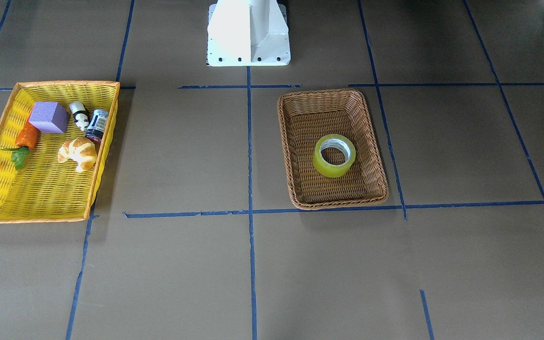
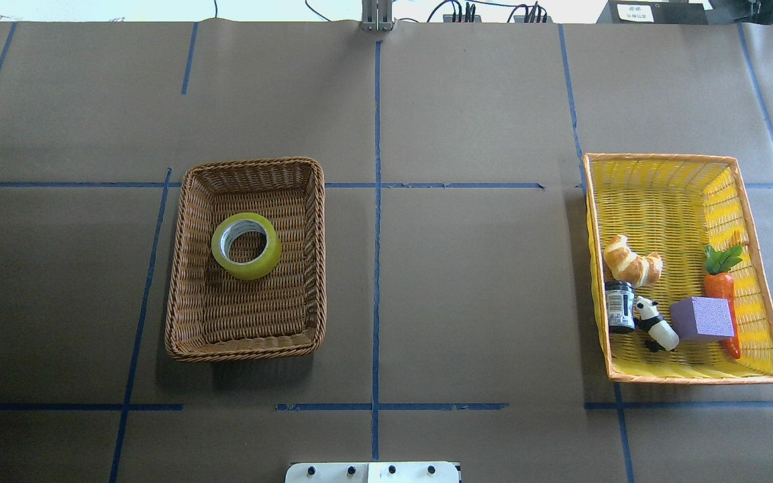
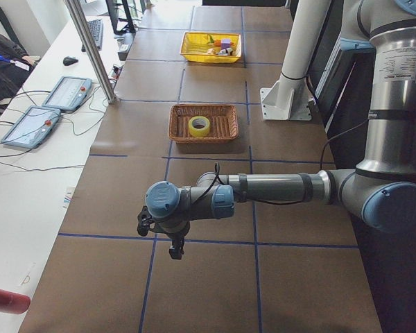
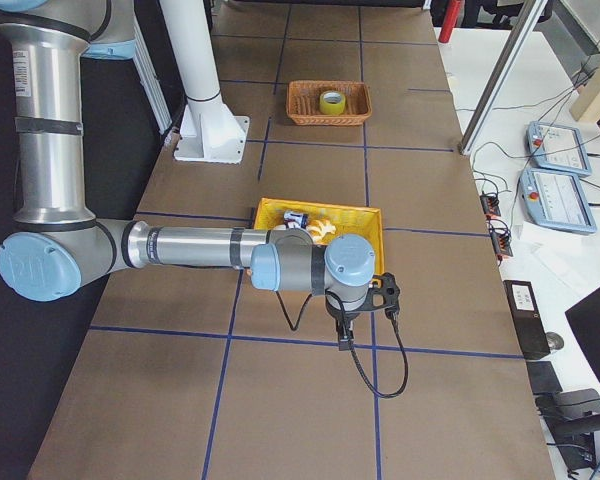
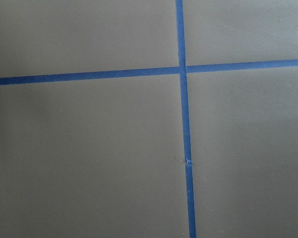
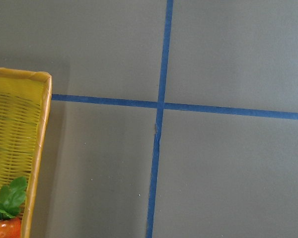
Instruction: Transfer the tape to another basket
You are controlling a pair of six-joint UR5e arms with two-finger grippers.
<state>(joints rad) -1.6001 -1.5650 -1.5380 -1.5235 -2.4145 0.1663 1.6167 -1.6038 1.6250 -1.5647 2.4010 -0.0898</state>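
As the tape (image 2: 246,246) lay flat in the basket (image 2: 178,282), well apart from left gripper (image 3: 175,248) and right gripper (image 4: 341,332), their finger spread untellable, a top-down pinch across its wall seemed advisable.

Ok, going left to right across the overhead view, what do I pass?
First the wicker basket with the tape in it → yellow basket, and inside it jar → panda → purple block. Croissant and carrot overlap these, so they are left out.

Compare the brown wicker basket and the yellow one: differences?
The brown basket is natural wicker with rounded corners; the yellow basket is bright yellow, orange-rimmed, squarer-cornered. The brown basket holds only the tape; the yellow basket holds several items, including a croissant and a carrot. Both are rectangular and woven.
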